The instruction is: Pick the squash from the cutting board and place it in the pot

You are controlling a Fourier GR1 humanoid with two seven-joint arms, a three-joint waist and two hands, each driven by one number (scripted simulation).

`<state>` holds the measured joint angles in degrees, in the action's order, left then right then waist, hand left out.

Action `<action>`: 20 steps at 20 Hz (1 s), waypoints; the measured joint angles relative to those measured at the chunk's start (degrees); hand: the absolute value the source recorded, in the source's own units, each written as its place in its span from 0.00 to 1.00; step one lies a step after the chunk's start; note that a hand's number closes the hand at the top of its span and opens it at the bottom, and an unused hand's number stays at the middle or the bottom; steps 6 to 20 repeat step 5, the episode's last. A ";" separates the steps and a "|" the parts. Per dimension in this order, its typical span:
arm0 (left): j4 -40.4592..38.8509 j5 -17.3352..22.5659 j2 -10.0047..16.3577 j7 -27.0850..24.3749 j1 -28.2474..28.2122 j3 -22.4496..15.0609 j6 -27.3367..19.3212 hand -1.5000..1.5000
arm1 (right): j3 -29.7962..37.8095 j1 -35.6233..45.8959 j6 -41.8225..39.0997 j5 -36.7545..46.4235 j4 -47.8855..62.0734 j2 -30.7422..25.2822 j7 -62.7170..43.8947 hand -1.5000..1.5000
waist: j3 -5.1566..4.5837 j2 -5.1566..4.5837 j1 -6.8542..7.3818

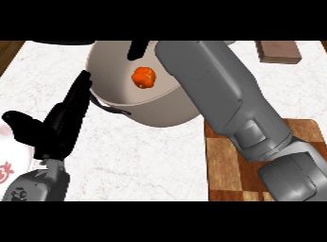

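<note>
Orange squash point(144, 78) inside beige pot point(157, 111)

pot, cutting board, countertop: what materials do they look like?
Pot: matte beige, possibly enamel or ceramic; smooth unmarked wall, black handle. Cutting board: wood, with brown checkered blocks that show grain. Countertop: looks like white marble, with faint veins.

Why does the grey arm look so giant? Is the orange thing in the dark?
Head view: the right forearm is nearest the camera, so it looms and hides part of the pot; the squash inside shows bright orange, evenly lit.
</note>
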<state>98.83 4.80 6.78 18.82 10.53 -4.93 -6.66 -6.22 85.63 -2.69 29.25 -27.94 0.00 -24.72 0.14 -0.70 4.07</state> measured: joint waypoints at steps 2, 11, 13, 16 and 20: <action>0.22 -0.08 0.01 -0.05 -0.35 0.20 -0.14 0.50 | 1.03 -0.25 4.73 -0.65 -0.64 0.00 1.97 0.00 | 0.04 0.05 -0.41; 0.53 -0.11 -0.04 -0.58 -0.92 0.32 -0.05 0.50 | 3.21 0.38 10.92 -1.55 -0.41 -0.20 3.94 0.00 | 0.05 0.04 -0.75; 0.53 -0.11 -0.04 -0.58 -0.92 0.32 -0.05 0.50 | 3.21 0.38 10.92 -1.55 -0.41 -0.20 3.94 0.00 | 0.05 0.04 -0.75; 0.53 -0.11 -0.04 -0.58 -0.92 0.32 -0.05 0.50 | 3.21 0.38 10.92 -1.55 -0.41 -0.20 3.94 0.00 | 0.05 0.04 -0.75; 0.53 -0.11 -0.04 -0.58 -0.92 0.32 -0.05 0.50 | 3.21 0.38 10.92 -1.55 -0.41 -0.20 3.94 0.00 | 0.05 0.04 -0.75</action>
